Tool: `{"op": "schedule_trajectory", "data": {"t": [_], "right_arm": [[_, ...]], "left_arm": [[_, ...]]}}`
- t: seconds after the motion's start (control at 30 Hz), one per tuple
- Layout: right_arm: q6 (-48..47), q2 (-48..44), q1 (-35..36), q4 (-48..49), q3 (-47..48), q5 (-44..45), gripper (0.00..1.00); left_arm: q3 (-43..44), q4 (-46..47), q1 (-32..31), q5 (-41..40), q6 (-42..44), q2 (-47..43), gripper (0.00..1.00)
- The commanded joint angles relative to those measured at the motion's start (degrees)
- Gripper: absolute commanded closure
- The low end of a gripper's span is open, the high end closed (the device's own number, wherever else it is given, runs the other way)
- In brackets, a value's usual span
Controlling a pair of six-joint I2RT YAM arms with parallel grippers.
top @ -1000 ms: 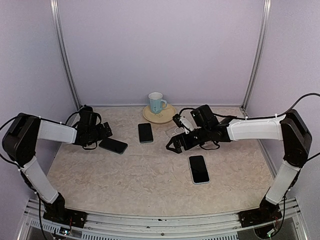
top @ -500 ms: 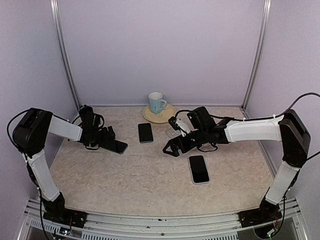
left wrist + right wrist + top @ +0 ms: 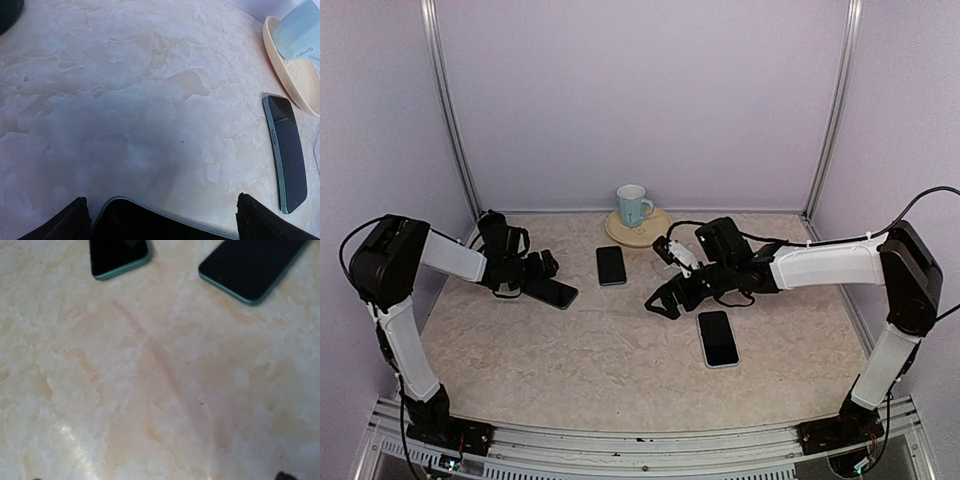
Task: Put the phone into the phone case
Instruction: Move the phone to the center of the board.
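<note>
Left gripper (image 3: 542, 272): I'm hanging it low over the left side of the table (image 3: 570, 370), jaws standing wide, gripping nothing. My left wrist view is showing the two black fingers (image 3: 75, 220), down in its bottom corners.
Left phone (image 3: 554, 293): it's lying flat under me, one end filling the gap between those fingers; whether they're touching it I can't tell. From above it's reading as a plain dark slab, but up close it's showing a thin pale-teal rim and a rounded corner.
Middle phone (image 3: 611, 265): lying flat near the saucer, apart from both grippers. My left wrist view is picking out glossy black glass and a teal side with buttons.
Cup (image 3: 633, 205): standing upright on the cream saucer (image 3: 650, 232) at the back, pale blue and smooth.
Phone case (image 3: 663, 265): a faint clear outline just behind my right gripper, too pale to be sure of.
Right gripper (image 3: 658, 300): hovering mid-table, spread wide, empty. Its wrist view is showing mottled beige stone-look surface, the teal rims of the left and middle phones at the top edge, and one fingertip (image 3: 286, 475) peeking in.
Right phone (image 3: 717, 338): lying flat just beside my right gripper on the near side, with a black screen and a pale rounded rim. Only the top view is catching it.
</note>
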Motion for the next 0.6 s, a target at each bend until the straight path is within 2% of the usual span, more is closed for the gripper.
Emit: {"op": "schedule_trajectory", "data": {"t": [0.0,0.2,0.57], "right_arm": [[-5.8,-3.2,1.0,9.5,-4.3,-1.0,0.00],[-7.9,-2.7,2.2,14.1,-5.9,-2.3,0.00],[-13.0,4.9,6.1,16.0,-2.2,3.0,0.00]], "left_arm": [[0.2,-0.6,-2.3,4.2,1.1,2.2,0.01],[-0.5,-1.2,-5.6,4.2,0.8,2.3,0.01],[-6.6,4.4,-8.2,8.4,-2.8,-0.1,0.01]]}}
